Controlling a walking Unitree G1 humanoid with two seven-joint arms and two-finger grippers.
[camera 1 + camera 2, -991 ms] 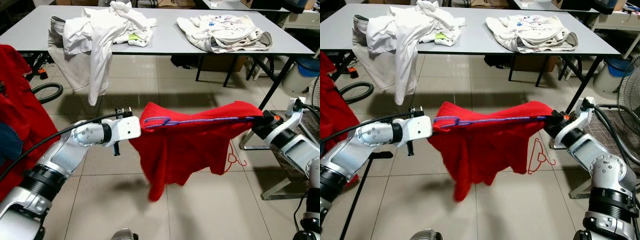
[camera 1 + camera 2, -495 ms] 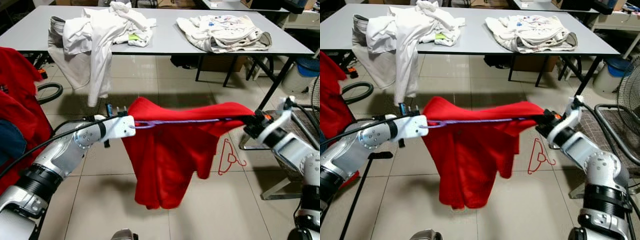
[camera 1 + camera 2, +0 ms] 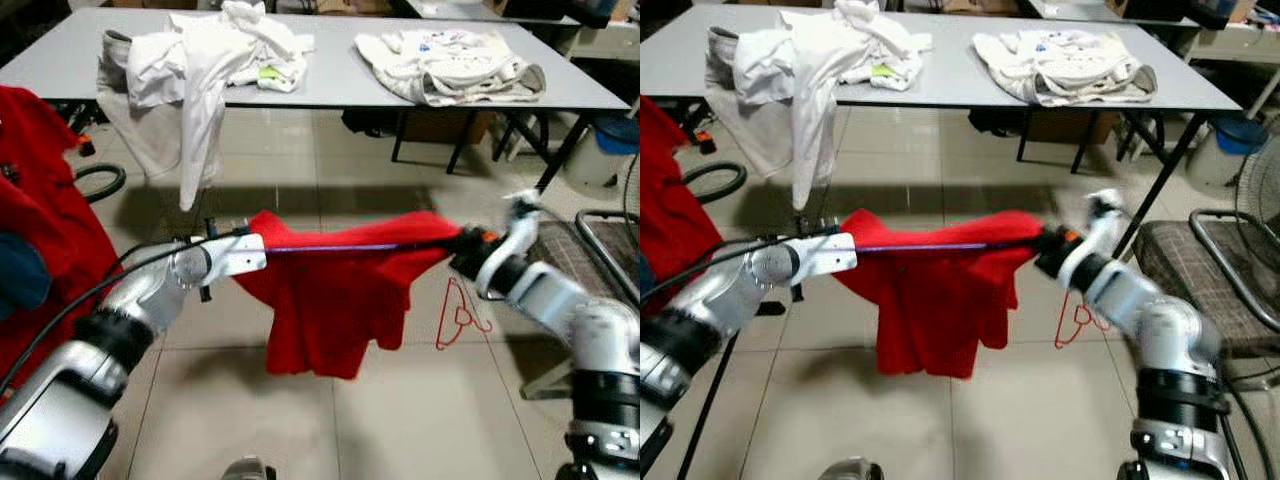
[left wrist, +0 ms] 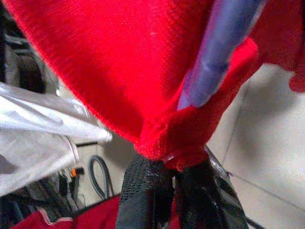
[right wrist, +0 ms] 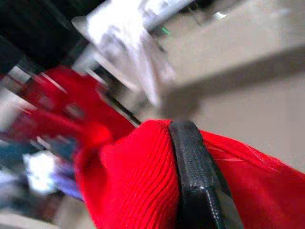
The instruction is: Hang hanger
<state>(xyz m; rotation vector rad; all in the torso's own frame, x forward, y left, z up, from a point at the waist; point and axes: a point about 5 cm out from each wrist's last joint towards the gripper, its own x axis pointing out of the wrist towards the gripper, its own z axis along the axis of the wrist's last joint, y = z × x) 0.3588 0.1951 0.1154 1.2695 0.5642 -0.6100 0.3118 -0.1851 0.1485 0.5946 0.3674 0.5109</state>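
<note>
A long grey table [image 3: 330, 90] spans the 12 o'clock side of the scene, carrying a heap of white clothes [image 3: 215, 50] at about 11 o'clock, one piece trailing off the near edge toward the floor, and a flatter cream garment [image 3: 450, 65] at about 1 o'clock. Red fabric [image 3: 35, 200] hangs at 9 o'clock with a black hose [image 3: 100, 180] looped on the tiles behind it, and a blue bucket [image 3: 600, 150] and a metal-framed chair [image 3: 1210, 270] stand at 3 o'clock. On the tiled floor just below the right arm lies a spare red wire hanger [image 3: 458, 315]. Between the two arms, in the middle of the head views, a purple hanger [image 3: 340, 247] is stretched level with a red shirt [image 3: 330, 300] draped over it and sagging beneath. The left gripper [image 4: 174, 167] sits at the 9 o'clock end, its fingers [image 4: 143, 191] pinched narrow on the shirt's hem with the purple bar running away just past them. The right gripper [image 3: 462, 245] holds the 3 o'clock end; its wrist view shows one black finger [image 5: 193, 176] pressed into red knit that wraps both sides, so it is clamped on the cloth-covered hanger end, though blur softens the picture.
</note>
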